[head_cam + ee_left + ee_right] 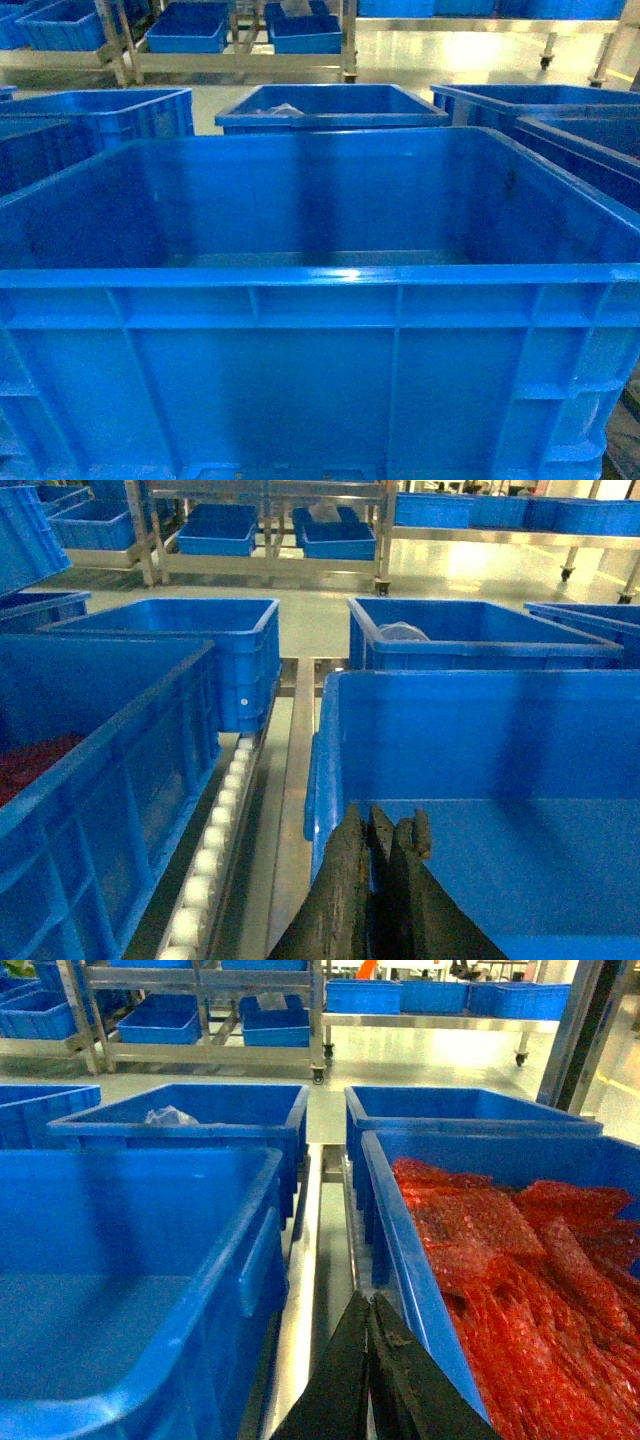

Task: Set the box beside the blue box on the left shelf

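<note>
Both claws, left (385, 830) and right (368, 1310), pressed together beside the box (320, 275).

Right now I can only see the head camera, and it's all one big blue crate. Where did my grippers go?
Observer: The right gripper is shut. It sits low in the gap between the big crate and the neighbour crate on its right.
Operator: What's inside that neighbour one?
Observer: Shiny red bags, heaped nearly to the rim.
Operator: And my left gripper?
Observer: The left gripper looks shut too. It appears just outside the big crate's left wall, though I can't tell if it touches the wall.
</note>
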